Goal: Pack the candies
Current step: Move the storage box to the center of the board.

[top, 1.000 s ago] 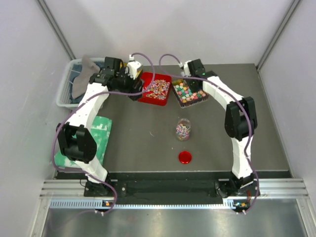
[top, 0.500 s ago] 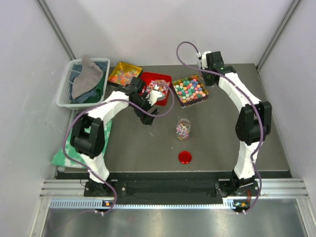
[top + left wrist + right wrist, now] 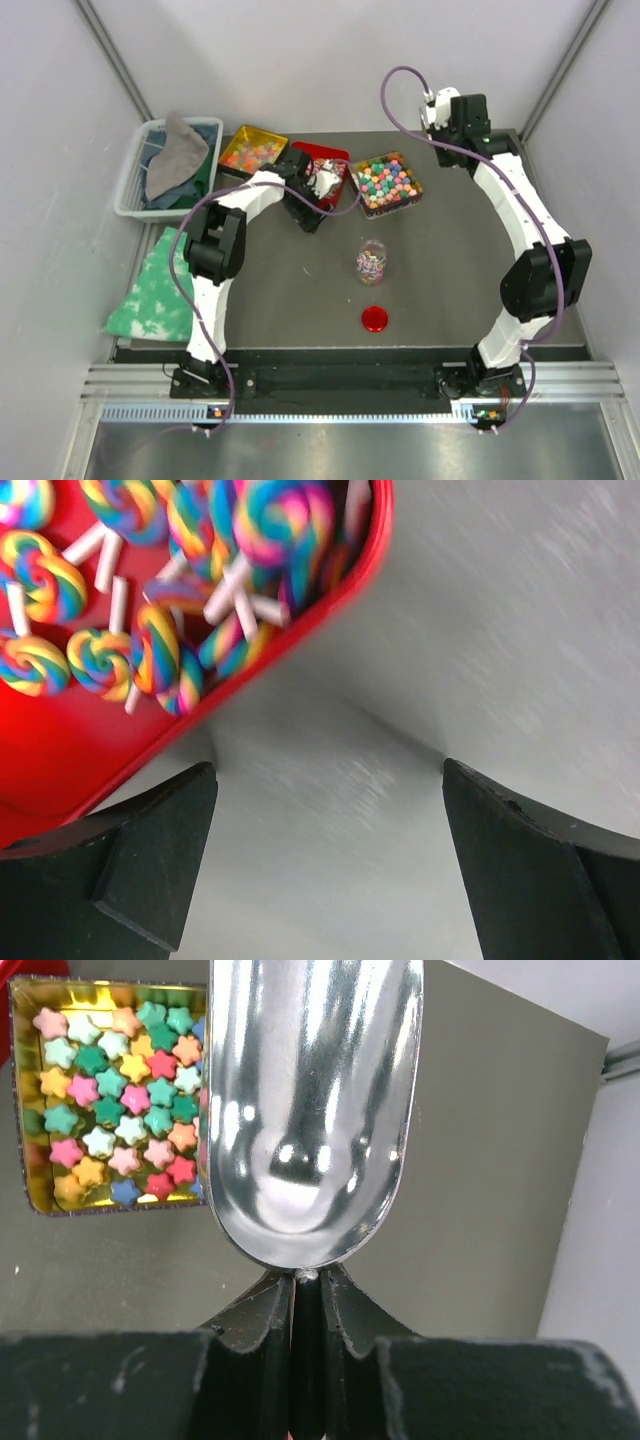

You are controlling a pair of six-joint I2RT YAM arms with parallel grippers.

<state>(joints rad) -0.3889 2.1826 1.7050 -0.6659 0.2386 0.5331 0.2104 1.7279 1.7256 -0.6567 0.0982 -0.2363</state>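
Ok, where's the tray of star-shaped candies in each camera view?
Top external: the star candy tray sits at the back of the table, right of the red tray.
Left wrist: not in it; only the red tray's corner shows.
Right wrist: upper left, partly behind the metal scoop.
Shared landmark: the red tray of swirl lollipops, seen from above and by the left wrist.

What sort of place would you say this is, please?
Probably a robotics lab test cell: plain white panels box in a dark table, two arms are mounted on a metal rail, and trays of sweets are laid out, the right pincer holding a scoop.
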